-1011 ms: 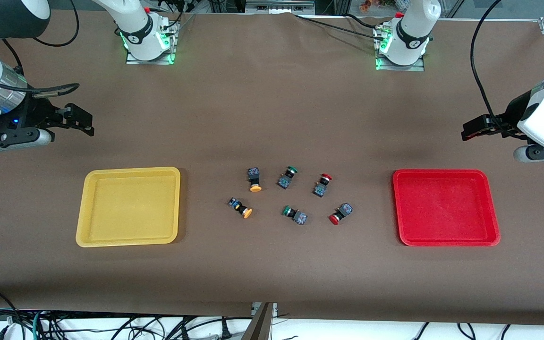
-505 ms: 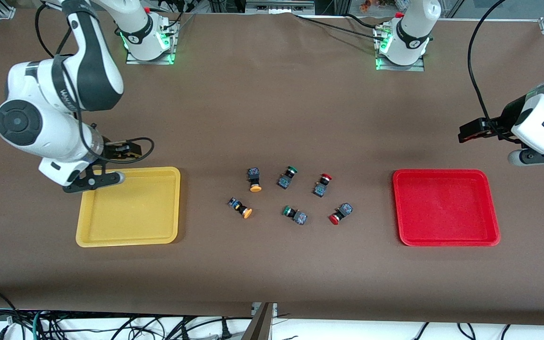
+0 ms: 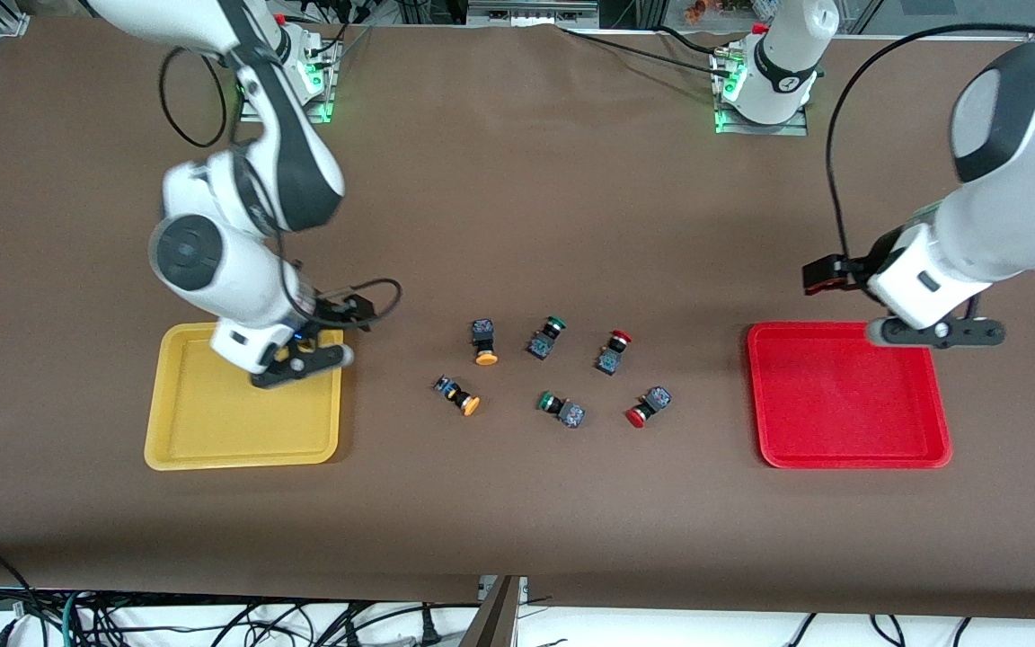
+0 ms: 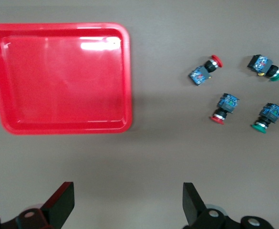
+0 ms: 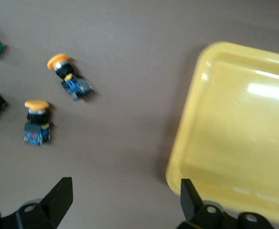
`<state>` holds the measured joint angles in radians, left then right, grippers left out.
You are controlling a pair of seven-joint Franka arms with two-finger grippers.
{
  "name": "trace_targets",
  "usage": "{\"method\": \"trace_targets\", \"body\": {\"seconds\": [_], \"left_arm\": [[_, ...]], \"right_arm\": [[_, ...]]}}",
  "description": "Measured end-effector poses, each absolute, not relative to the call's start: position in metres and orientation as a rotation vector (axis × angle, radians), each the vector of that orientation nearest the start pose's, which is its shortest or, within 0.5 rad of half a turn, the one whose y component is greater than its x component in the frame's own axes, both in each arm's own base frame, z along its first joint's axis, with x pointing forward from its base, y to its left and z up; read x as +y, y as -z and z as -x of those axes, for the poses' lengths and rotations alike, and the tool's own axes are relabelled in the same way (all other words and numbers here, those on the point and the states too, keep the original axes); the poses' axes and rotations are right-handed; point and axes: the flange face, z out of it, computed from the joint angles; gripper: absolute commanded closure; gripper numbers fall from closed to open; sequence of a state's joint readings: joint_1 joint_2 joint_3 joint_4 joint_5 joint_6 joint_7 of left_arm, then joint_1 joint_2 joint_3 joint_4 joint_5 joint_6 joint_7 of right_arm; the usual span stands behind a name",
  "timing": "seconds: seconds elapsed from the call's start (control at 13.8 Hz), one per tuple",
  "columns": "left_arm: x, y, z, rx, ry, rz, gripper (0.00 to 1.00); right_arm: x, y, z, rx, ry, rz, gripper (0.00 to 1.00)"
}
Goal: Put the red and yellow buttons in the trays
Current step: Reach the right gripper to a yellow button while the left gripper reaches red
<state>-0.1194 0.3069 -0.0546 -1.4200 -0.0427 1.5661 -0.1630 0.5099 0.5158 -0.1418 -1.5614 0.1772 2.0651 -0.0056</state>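
Observation:
Two yellow-capped buttons and two red-capped buttons lie loose on the brown table between the yellow tray and the red tray. Both trays are bare inside. My right gripper is open and empty over the table by the yellow tray's corner. Its wrist view shows the yellow tray, both yellow buttons and the open gripper. My left gripper is open and empty over the table beside the red tray's edge. Its wrist view shows the red tray, both red buttons and the open gripper.
Two green-capped buttons lie among the others. They also show in the left wrist view. The arm bases stand at the table edge farthest from the front camera. Cables hang below the nearest edge.
Both arms swung in from the table's ends toward the middle. The right gripper now hovers by the yellow tray's corner, the left by the red tray's edge. The buttons have not moved.

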Motion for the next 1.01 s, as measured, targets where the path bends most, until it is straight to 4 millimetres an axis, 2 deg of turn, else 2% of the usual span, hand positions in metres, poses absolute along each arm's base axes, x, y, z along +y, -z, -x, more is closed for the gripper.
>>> {"method": "trace_targets", "body": {"seconds": [0.14, 0.29, 0.43, 0.58, 0.72, 1.01], "left_arm": [[-0.13, -0.482, -0.636, 0.052, -0.287, 3.159, 0.0], [-0.149, -0.449, -0.647, 0.089, -0.273, 3.162, 0.0], [-0.167, -0.417, -0.659, 0.118, -0.238, 3.17, 0.0], [-0.183, -0.387, -0.665, 0.18, -0.233, 3.171, 0.0], [-0.192, -0.363, -0.67, 0.309, -0.217, 3.17, 0.0], [-0.208, -0.309, -0.683, 0.543, -0.137, 3.167, 0.0]], "right_arm": [[0.318, -0.306, -0.636, -0.537, 0.049, 3.013, 0.0], [0.363, -0.275, -0.63, -0.556, 0.113, 3.007, 0.0], [0.393, -0.25, -0.625, -0.586, 0.168, 2.997, 0.0], [0.396, -0.228, -0.63, -0.63, 0.225, 2.996, 0.0], [0.389, -0.213, -0.637, -0.715, 0.254, 2.999, 0.0], [0.382, -0.208, -0.641, -0.787, 0.257, 2.992, 0.0]]}}
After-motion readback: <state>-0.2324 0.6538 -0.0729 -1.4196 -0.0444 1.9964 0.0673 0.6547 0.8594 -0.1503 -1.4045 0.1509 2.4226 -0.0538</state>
